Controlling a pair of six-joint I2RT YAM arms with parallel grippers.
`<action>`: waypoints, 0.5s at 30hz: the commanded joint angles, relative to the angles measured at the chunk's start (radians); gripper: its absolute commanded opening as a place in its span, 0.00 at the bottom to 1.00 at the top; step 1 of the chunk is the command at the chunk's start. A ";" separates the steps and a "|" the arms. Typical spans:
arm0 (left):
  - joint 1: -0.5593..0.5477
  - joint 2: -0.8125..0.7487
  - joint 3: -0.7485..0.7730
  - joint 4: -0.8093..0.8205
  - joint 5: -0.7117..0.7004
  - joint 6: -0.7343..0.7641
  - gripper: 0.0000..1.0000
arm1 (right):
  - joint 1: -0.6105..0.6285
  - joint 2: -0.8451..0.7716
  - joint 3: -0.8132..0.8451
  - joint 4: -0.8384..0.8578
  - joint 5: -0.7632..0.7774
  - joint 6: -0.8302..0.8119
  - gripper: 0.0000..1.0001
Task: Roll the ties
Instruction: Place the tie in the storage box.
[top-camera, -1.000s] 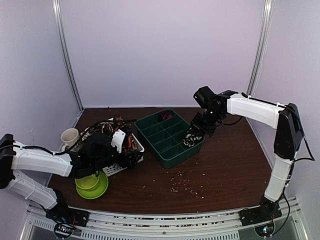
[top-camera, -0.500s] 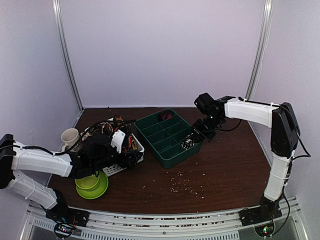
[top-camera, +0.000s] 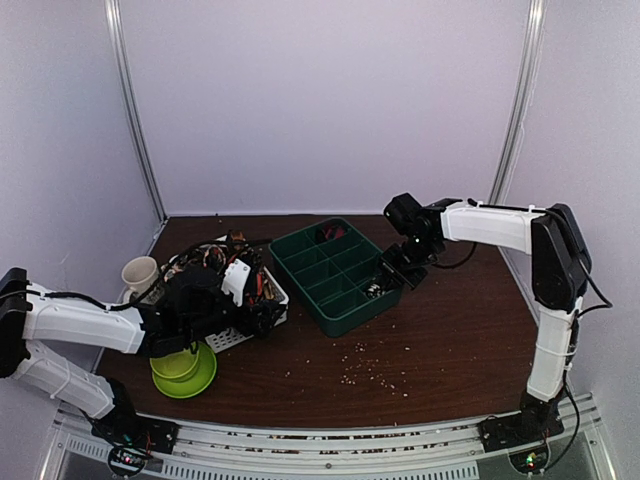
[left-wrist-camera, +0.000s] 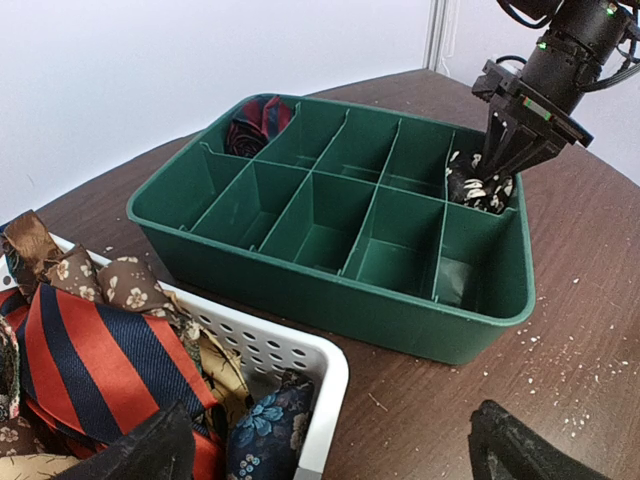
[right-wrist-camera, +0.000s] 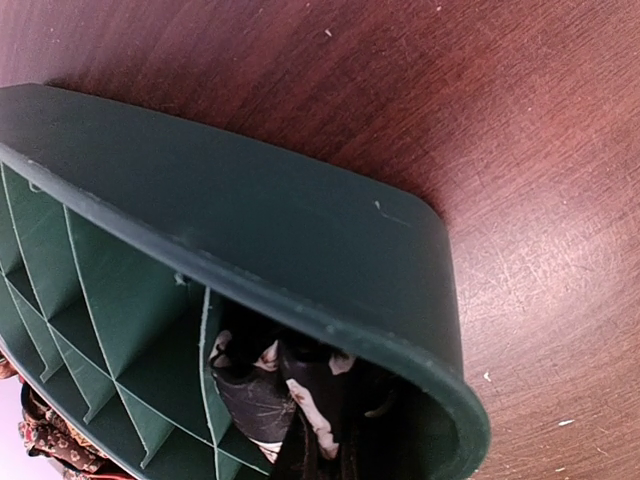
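A rolled black tie with cream flower spots (left-wrist-camera: 478, 186) sits in the near right corner compartment of the green divided tray (left-wrist-camera: 300, 300). My right gripper (left-wrist-camera: 497, 165) reaches down into that compartment and is shut on this tie (right-wrist-camera: 262, 392). Its dark fingers are hard to make out in the right wrist view (right-wrist-camera: 320, 425). In the top view it is at the tray's right corner (top-camera: 381, 282). A rolled red-and-black tie (left-wrist-camera: 255, 120) lies in the far left compartment. Loose ties, one red-and-navy striped (left-wrist-camera: 90, 365), fill the white basket (left-wrist-camera: 320, 365). My left gripper (left-wrist-camera: 330, 452) hangs open and empty over the basket's corner (top-camera: 262, 312).
A cream mug (top-camera: 140, 272) stands left of the basket. A lime green bowl (top-camera: 183, 372) sits under my left arm. Pale crumbs (top-camera: 370, 372) are scattered on the brown table in front of the tray. The tray's other compartments hold nothing.
My right gripper has moved down, lowering the black flowered tie into the tray's corner compartment. The left arm has not moved.
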 joint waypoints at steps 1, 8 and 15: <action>0.005 -0.002 -0.009 0.059 -0.016 -0.012 0.98 | 0.004 0.044 -0.025 0.013 0.004 -0.012 0.06; 0.006 -0.004 -0.009 0.061 -0.011 -0.012 0.98 | 0.004 -0.035 -0.008 0.014 0.043 -0.038 0.30; 0.006 -0.005 -0.003 0.066 -0.002 -0.015 0.98 | 0.004 -0.059 0.031 0.014 0.008 -0.042 0.37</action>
